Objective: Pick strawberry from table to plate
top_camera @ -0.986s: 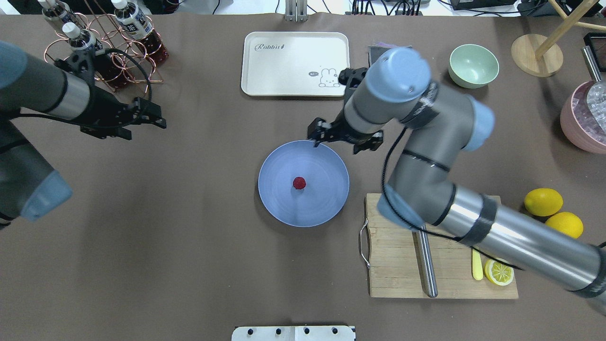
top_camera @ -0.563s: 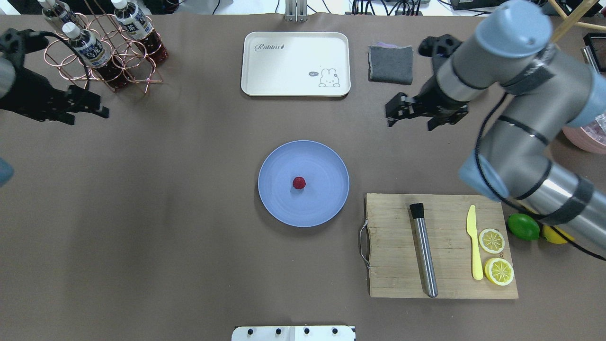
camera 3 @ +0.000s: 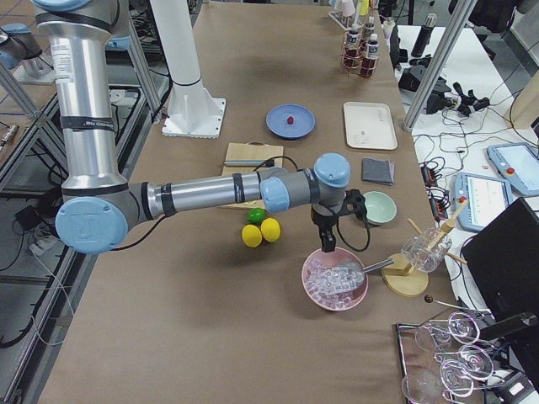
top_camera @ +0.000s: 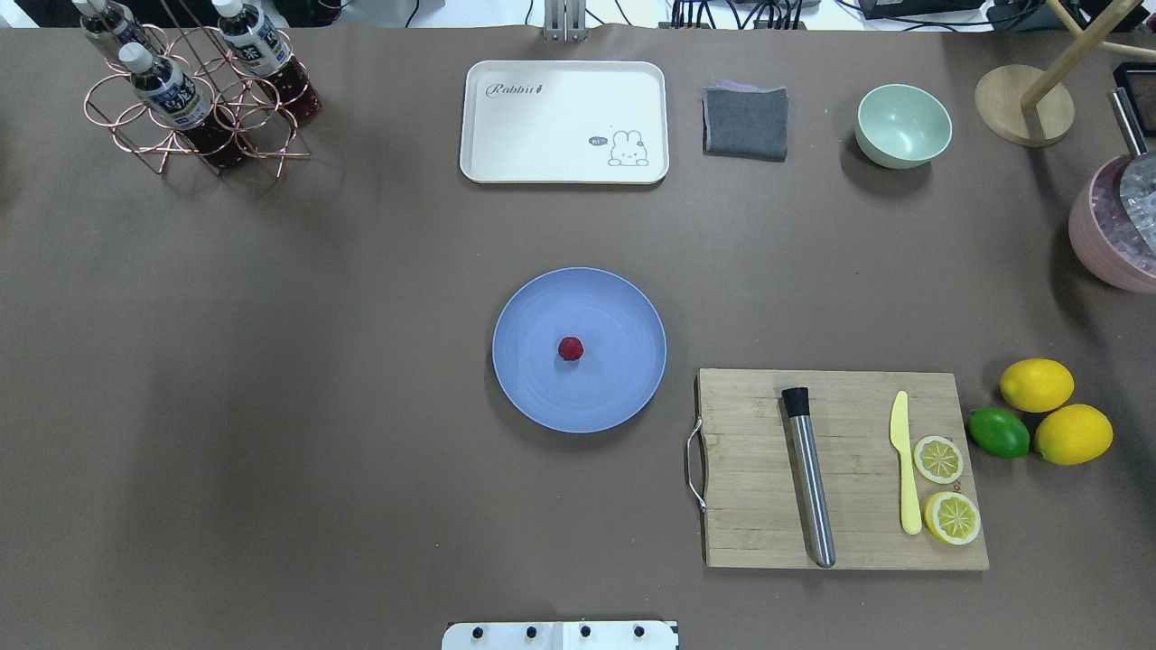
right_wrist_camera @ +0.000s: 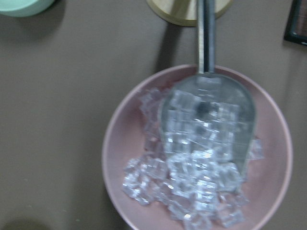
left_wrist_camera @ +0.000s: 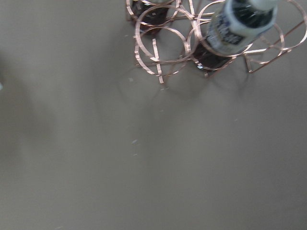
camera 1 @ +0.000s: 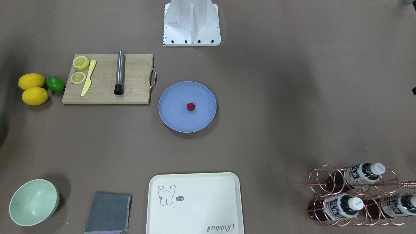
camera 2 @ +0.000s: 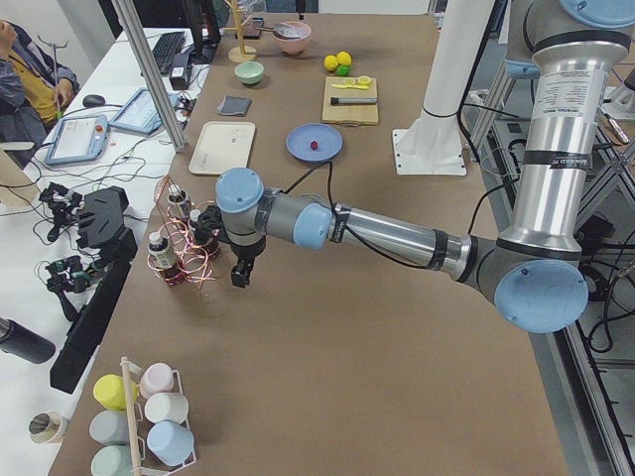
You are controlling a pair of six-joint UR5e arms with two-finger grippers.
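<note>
Left claw (camera 2: 239, 278): mine, hung beside bottle rack (camera 2: 198, 276); open and empty.
Right claw (camera 3: 327, 245): over ice bowl (camera 3: 306, 278); also open and empty.
Strawberry (top_camera: 570, 348): lay on plate (top_camera: 623, 311); delivery seemingly complete.

The only word I can read stands on the cream tray (top_camera: 564, 117) at the far side of my surface (top_camera: 316, 379): "Rabbit", in slanted script at one corner. In the opposite corner, beside a small animal drawing, a speech bubble (top_camera: 597, 141) seems to say "hi~". The bottles (top_camera: 167, 88) carry white-and-dark labels, their print too small for me to read.
</note>
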